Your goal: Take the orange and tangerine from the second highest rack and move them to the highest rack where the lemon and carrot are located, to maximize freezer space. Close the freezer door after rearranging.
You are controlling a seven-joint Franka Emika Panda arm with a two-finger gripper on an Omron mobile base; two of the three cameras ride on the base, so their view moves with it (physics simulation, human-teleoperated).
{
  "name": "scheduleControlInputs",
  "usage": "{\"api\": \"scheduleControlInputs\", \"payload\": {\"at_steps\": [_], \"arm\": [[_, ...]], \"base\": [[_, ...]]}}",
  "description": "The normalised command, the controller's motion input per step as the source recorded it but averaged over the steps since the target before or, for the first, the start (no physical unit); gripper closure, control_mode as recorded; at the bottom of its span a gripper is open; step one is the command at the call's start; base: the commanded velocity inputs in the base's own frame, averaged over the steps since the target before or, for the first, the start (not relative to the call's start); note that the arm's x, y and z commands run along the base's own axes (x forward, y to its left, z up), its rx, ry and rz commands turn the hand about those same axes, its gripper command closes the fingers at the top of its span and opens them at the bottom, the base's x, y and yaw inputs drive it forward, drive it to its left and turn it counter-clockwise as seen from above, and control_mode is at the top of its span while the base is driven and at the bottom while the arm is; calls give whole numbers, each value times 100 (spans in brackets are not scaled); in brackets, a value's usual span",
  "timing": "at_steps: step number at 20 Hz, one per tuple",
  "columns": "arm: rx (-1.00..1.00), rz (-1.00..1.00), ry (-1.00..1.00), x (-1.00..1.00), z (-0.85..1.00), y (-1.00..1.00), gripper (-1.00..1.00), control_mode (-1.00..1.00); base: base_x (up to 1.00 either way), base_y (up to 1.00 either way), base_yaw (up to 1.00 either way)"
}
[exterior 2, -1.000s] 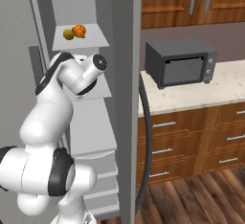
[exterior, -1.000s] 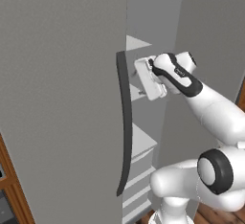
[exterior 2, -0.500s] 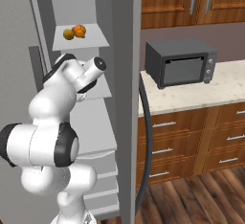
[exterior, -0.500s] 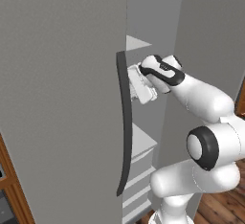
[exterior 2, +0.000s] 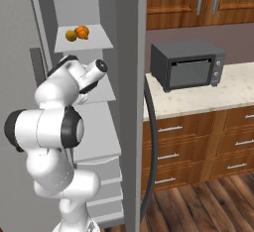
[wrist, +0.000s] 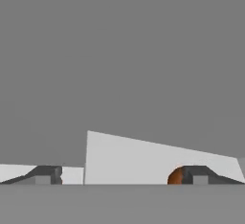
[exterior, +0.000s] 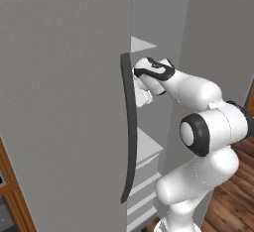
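A: Setting: rendered kitchen with a dark wood plank floor [exterior 2: 208, 201], brown wooden cabinets and drawers [exterior 2: 198, 137], and a pale stone countertop [exterior 2: 208, 94] carrying a dark grey box-shaped microwave [exterior 2: 187, 65].

B: Largest item?

A: The tall matte-grey freezer [exterior 2: 130, 52] with pale-grey shelves inside. Its plain matte-grey freezer door [exterior: 64, 102] stands open and takes up the left half of the left base view, with a long, slightly curved dark-grey vertical handle [exterior: 130, 127] along its near edge.

B: Arm pose?

A: The white arm with dark joints [exterior 2: 54, 137] rises from the base, folds at a raised elbow [exterior: 208, 132], then extends its forearm level into the freezer opening. The wrist and hand sit just beside the upper part of the door handle; whether they touch it, I cannot tell.

B: Gripper?

A: The two-finger gripper [wrist: 122, 175] points into the compartment. In the hand view its two dark fingertips [wrist: 45, 174] stand well apart with nothing between them, so the jaws are spread.

B: Fruit?

A: Small round orange-coloured fruits [exterior 2: 78, 32] lie clustered on a thin flat pale-grey shelf plate [exterior 2: 99, 41] above the wrist, towards the back left. I cannot separate orange from tangerine. In the hand view, a small orange-brown curve [wrist: 175, 176] shows beside the right fingertip, on a pale shelf surface [wrist: 139, 161].
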Motion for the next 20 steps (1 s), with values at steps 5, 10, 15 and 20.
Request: {"api": "scheduleControlInputs", "payload": {"at_steps": [5, 10, 15, 20], "arm": [[0, -3, 0, 51, -17, 10, -100, -100], [0, -2, 0, 52, -16, 10, -100, -100], [0, 0, 5, 43, -12, 9, -100, -100], [0, 0, 4, 41, -6, 6, -100, -100]], "base": [[0, 0, 0], [0, 0, 0], [0, 0, 0], [0, 0, 0]]}}
